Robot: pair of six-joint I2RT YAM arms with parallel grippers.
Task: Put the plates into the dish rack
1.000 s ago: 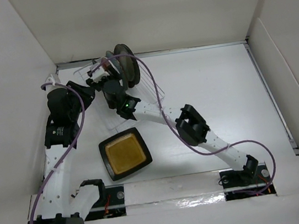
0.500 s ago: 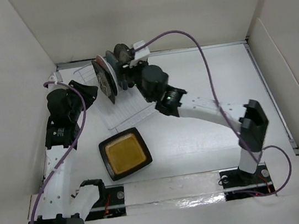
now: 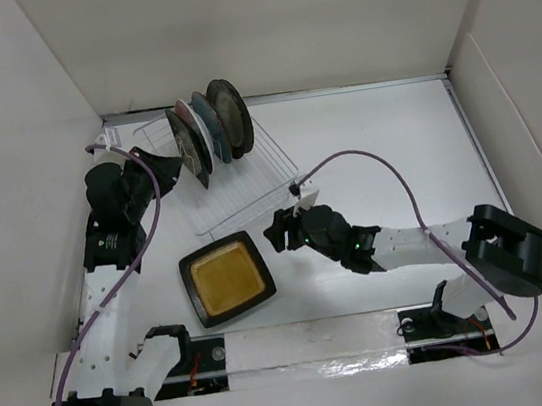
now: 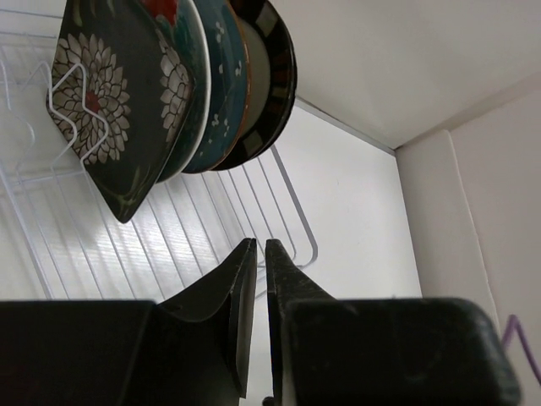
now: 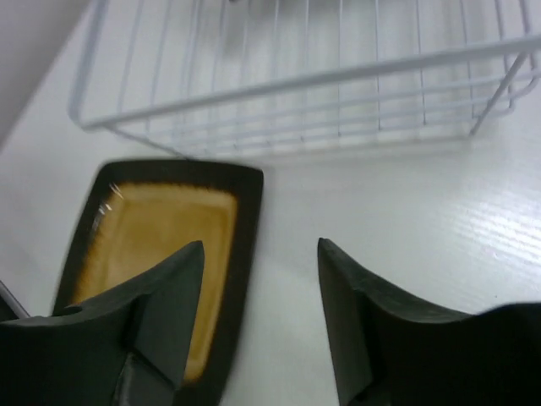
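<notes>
Several plates stand on edge at the back of the dish rack [image 3: 248, 181]: a square black floral one [image 4: 97, 110], a red-patterned one [image 4: 182, 80], a teal one [image 4: 221, 85] and a black gold-rimmed one [image 4: 272, 80]. My left gripper [image 4: 259, 241] is shut on nothing and hovers just left of the rack [image 4: 292, 207]; in the top view the left gripper [image 3: 177, 166] is beside the floral plate [image 3: 188, 149]. A square dark-brown plate with an amber centre [image 3: 226, 280] lies flat on the table. My right gripper [image 5: 260, 243] is open over the right edge of that plate [image 5: 161, 245]; from above, the right gripper [image 3: 275, 233] sits at its upper right corner.
The rack's near half [image 5: 338, 93] holds no plates. White walls [image 3: 31, 146] box in the table on the left, back and right. The right arm's purple cable [image 3: 365, 154] loops over the table to the right of the rack.
My right arm has pulled back from the rear of the rack down to the brown plate, its jaws slightly narrower. The left gripper's jaws have closed.
</notes>
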